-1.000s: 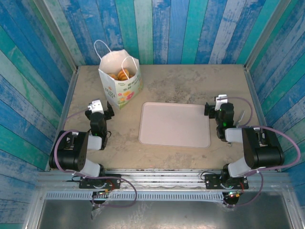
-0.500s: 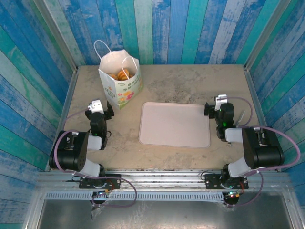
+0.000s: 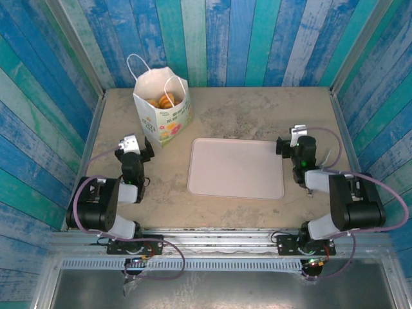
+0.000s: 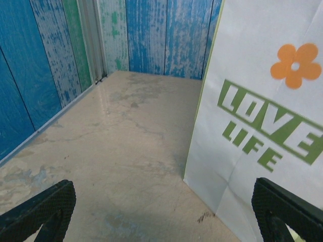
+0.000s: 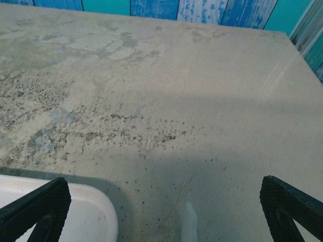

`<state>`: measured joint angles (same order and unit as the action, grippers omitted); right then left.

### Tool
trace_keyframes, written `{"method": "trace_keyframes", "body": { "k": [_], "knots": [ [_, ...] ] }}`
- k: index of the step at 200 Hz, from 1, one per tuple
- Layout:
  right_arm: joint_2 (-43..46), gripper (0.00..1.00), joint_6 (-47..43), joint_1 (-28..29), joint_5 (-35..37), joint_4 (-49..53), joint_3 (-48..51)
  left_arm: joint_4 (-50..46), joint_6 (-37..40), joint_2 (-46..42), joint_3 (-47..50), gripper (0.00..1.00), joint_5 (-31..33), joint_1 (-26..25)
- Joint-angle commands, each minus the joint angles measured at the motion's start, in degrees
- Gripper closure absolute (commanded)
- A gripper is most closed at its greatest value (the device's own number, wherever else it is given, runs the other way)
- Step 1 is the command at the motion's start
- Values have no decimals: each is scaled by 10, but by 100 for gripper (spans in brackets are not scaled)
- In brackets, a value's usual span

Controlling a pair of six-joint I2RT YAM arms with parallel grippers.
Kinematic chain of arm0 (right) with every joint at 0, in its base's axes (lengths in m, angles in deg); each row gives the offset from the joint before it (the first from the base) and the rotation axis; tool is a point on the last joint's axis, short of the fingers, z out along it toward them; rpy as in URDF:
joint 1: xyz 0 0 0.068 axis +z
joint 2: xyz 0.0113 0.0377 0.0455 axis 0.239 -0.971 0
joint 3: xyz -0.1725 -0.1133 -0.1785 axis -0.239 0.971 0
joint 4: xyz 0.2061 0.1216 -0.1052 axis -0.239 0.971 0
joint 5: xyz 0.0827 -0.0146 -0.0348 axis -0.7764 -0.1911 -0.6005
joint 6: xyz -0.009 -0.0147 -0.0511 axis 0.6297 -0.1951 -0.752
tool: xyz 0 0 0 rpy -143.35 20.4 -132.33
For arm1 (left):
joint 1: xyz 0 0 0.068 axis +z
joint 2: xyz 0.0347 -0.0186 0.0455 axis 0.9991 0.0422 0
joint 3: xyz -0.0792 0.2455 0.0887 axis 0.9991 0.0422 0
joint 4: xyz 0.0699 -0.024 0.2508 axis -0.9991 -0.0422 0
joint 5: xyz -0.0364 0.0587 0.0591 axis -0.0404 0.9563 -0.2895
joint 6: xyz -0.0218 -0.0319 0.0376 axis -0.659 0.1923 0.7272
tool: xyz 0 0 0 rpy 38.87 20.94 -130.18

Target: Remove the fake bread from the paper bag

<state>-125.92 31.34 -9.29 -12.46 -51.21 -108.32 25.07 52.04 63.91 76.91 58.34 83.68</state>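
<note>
The white paper bag (image 3: 162, 111) stands upright at the table's far left, with cord handles and green, yellow and orange print. Golden-brown fake bread (image 3: 161, 101) shows through its open top. My left gripper (image 3: 133, 144) is held above the table, near and left of the bag, open and empty. In the left wrist view the bag (image 4: 262, 121) with green lettering and an orange flower fills the right side, and the left gripper (image 4: 161, 217) holds its fingers (image 4: 40, 207) wide apart. My right gripper (image 3: 297, 138) sits at the table's right, open and empty, with the tray's edge and a thin pale object near the right gripper (image 5: 164, 212).
A flat pale pink tray (image 3: 235, 168) lies in the middle of the table between the arms; its corner (image 5: 81, 214) shows at the lower left of the right wrist view. Blue and green plank walls close in the table on three sides.
The right arm has shifted very slightly. The left arm, the bag and the tray are where they were.
</note>
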Motion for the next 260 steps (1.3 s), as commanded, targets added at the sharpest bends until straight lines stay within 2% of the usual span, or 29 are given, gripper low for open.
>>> {"method": "trace_keyframes", "body": {
  "k": [1, 24, 56, 75, 93, 113, 127, 147, 165, 190, 219, 229, 260],
  "knots": [
    [46, 0, 27, 3, -4, 123, -51, -81, -3, -73, -17, 6, -3, 3],
    [76, 0, 74, 3, -24, 176, -73, -188, -42, -112, -50, 6, -12, 5],
    [81, 0, 130, 3, -126, 284, -144, -267, -76, -163, -64, 6, -18, 5],
    [64, 0, 172, 3, -226, 332, -189, -351, -113, -190, -97, 6, -24, 13],
    [40, 0, 217, 5, -330, 337, -220, -393, -135, -215, -120, 6, -64, 22],
    [18, 4, 266, 28, -384, 330, -254, -419, -142, -232, -145, 6, -101, 30],
    [6, 6, 280, 62, -392, 327, -279, -453, -152, -229, -176, 5, -123, 38],
    [-8, 9, 306, 113, -380, 330, -323, -525, -174, -223, -232, 1, -117, 44],
    [-22, 12, 323, 164, -373, 329, -362, -543, -192, -240, -253, 4, -127, 50],
    [-42, 12, 330, 241, -340, 324, -410, -612, -203, -241, -318, 2, -150, 63],
    [-76, 13, 370, 294, -322, 289, -457, -657, -218, -224, -381, 1, -222, 86],
    [-92, 13, 377, 328, -322, 273, -478, -664, -224, -221, -393, 1, -234, 89],
    [-156, 14, 425, 358, -304, 255, -552, -672, -258, -193, -431, 4, -307, 109]
  ]
}}
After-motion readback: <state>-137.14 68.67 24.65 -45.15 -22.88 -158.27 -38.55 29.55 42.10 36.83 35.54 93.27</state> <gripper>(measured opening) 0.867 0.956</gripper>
